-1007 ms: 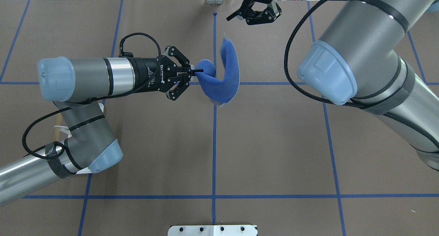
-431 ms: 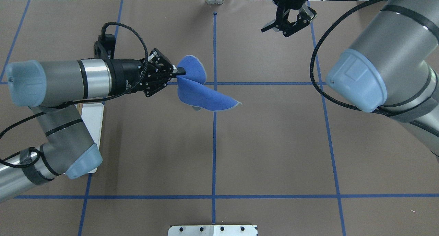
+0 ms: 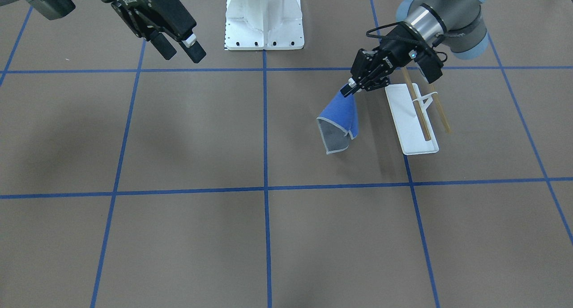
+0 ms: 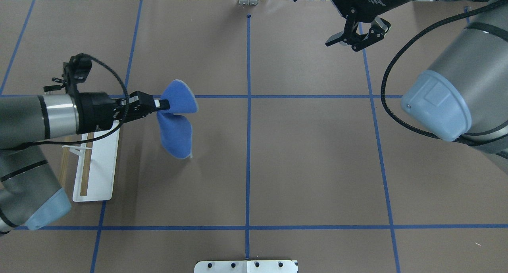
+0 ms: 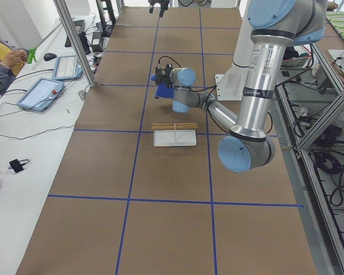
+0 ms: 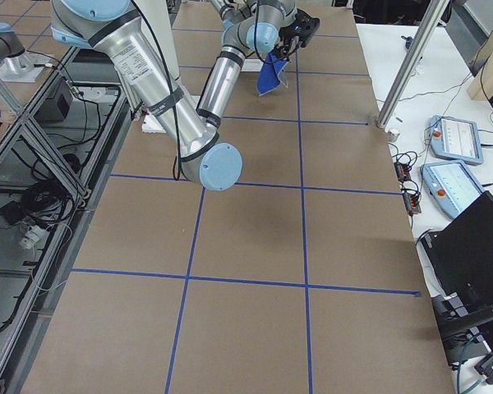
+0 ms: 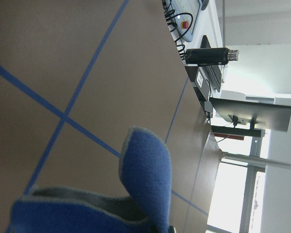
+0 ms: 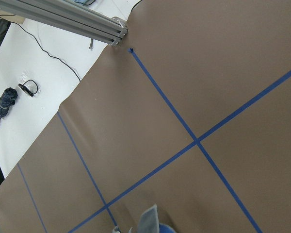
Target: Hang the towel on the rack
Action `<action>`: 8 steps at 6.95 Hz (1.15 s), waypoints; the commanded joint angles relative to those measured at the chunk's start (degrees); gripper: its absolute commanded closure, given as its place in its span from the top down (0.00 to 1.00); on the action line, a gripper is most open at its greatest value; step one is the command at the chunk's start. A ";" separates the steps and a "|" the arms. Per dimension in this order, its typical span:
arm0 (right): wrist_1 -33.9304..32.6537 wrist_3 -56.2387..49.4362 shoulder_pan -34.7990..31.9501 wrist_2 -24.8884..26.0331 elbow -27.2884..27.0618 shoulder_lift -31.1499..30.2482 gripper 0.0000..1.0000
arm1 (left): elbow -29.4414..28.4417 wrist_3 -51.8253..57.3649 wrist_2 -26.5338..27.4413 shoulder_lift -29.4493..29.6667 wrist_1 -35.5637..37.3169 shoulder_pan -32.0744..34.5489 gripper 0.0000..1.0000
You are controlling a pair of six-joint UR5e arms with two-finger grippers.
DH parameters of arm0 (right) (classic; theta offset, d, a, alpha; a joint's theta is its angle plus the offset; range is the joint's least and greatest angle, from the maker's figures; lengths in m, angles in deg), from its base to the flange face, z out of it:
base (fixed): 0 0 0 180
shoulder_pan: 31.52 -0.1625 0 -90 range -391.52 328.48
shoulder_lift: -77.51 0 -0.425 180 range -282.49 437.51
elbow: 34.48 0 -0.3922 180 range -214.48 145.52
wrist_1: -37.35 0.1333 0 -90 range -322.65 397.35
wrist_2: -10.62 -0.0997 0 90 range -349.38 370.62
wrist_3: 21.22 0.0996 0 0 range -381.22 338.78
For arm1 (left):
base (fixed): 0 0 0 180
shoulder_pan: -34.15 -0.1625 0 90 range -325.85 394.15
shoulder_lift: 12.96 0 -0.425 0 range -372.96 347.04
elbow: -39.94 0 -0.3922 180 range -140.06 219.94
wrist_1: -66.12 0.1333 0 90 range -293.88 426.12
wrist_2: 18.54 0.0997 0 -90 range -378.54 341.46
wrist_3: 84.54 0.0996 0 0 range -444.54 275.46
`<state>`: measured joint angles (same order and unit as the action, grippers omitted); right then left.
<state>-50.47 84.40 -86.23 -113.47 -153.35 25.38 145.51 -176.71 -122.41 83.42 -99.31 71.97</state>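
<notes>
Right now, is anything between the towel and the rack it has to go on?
Nothing visible. The towel hangs from the left gripper beside the rack, with only bare table between them. The right gripper is open and far off on the other side.

Brown-papered table (image 4: 309, 166) gridded with blue tape (image 4: 248, 146), bearing the rack (image 4: 101, 173) on the robot's left and a white bolted pedestal (image 3: 264, 17).
</notes>
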 commanded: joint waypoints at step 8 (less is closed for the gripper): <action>-0.08 -4.37 -1.45 0.60 -0.92 -3.59 1.00 | -16.35 -1.69 -0.19 -20.80 -36.62 11.67 0.00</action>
<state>-50.54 80.30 -87.68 -112.94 -154.37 21.79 131.22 -178.38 -122.66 62.64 -134.57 82.93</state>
